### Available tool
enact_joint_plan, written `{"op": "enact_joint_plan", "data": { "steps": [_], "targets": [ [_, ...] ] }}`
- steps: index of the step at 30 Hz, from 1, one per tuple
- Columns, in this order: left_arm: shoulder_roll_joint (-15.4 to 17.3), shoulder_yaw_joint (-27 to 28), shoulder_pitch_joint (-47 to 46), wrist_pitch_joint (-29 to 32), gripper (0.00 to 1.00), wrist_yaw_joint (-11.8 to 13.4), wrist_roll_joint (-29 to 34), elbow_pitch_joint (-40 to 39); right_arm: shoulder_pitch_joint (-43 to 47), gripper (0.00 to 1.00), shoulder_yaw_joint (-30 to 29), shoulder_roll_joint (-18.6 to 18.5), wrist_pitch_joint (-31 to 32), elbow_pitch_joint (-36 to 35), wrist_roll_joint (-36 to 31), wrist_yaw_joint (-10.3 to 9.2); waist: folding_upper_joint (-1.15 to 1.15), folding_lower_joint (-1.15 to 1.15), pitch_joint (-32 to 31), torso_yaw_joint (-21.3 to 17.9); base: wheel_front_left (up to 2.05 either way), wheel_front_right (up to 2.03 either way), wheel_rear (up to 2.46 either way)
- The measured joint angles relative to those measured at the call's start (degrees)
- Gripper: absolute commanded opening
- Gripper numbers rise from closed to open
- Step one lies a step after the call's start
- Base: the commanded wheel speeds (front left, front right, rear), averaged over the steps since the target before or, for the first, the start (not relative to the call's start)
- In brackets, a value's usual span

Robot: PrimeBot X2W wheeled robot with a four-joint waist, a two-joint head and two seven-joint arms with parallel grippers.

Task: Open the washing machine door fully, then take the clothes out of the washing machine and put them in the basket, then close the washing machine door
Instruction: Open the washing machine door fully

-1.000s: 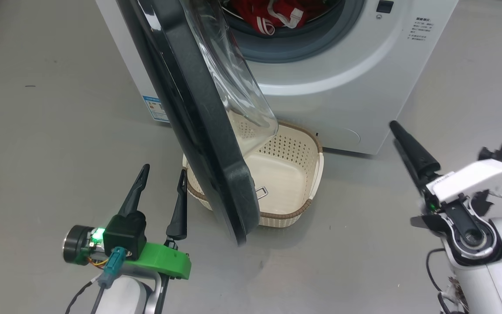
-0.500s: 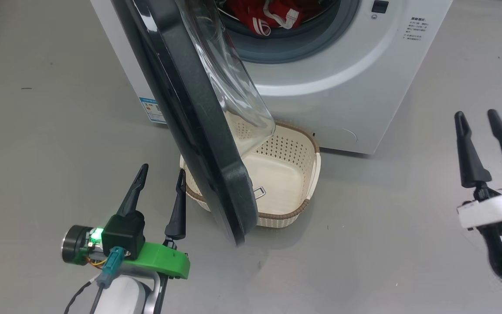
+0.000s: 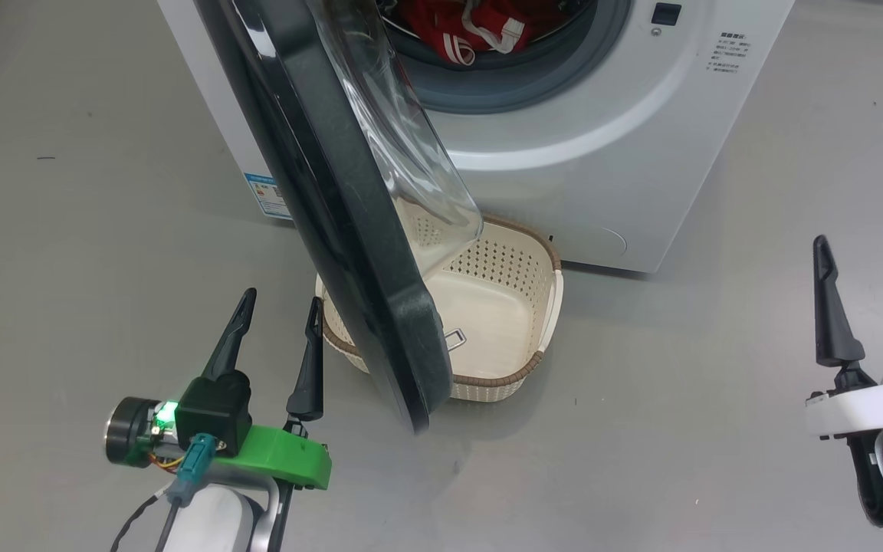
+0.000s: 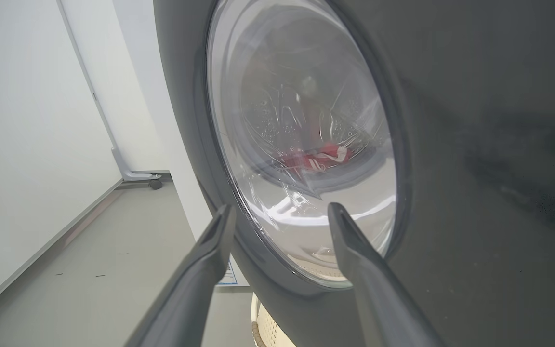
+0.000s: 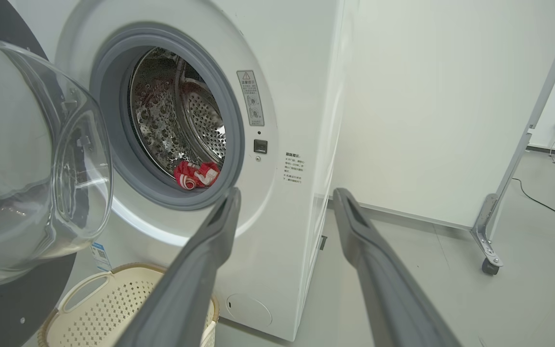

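**Task progress and arm pose, head and wrist views.** The washing machine door [image 3: 349, 253] stands swung out from the washing machine [image 3: 625, 153] but, by its angle, is judged only partly open. Its lower edge hangs over the near-left part of the basket [image 3: 503, 379]. The red-and-white clothes [image 3: 487, 23] lie in the drum, and the basket holds no garment. Full opening, unloading and closing are therefore all left to do.

The left gripper [image 3: 281, 300] is held low with its fingers pointing forward and spread apart, gripping nothing. The door's black rim is just to the right of its right finger, and contact cannot be told. In the left wrist view, the door's glass bowl lies straight ahead between the fingers.

The right gripper [image 3: 855, 238] is also spread and empty. It is held well apart from the door, with the basket ahead to its left. In its wrist view, the clothes sit ahead in the drum, just left of its left fingertip.
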Motion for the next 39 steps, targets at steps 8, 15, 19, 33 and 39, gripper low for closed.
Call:
{"op": "enact_joint_plan", "data": {
  "steps": [8,15,19,33,39],
  "targets": [
    [0.00,0.05,0.08,0.00,1.00,0.00,-0.02,0.16,3.26,1.00,-3.50,6.06,0.07,-3.37,-2.48,-1.91,0.00,0.00,0.04,-0.13,0.00,0.00,0.00],
    [0.00,0.07,0.18,0.00,1.00,0.01,-0.15,0.25,6.47,1.00,-2.66,9.77,0.07,-3.81,-3.68,-1.45,0.00,0.00,-0.11,-0.06,0.00,0.00,0.00],
    [0.00,0.03,0.19,0.00,1.00,0.01,-0.18,0.27,6.78,1.00,-1.78,11.26,0.07,-3.86,-4.68,-0.82,0.00,0.00,-0.09,0.06,0.00,0.00,0.00],
    [0.00,-0.43,0.51,0.00,1.00,0.01,-0.58,0.37,6.87,1.00,-1.35,14.08,0.07,-4.10,-7.42,1.90,0.00,0.00,-0.17,0.67,0.00,0.00,0.00],
    [0.00,-0.47,0.53,0.00,1.00,0.01,-0.58,0.37,7.25,1.00,-2.18,14.72,0.07,-4.09,-8.21,2.82,0.00,0.00,-0.17,0.85,0.00,0.00,0.00]
  ]
}}
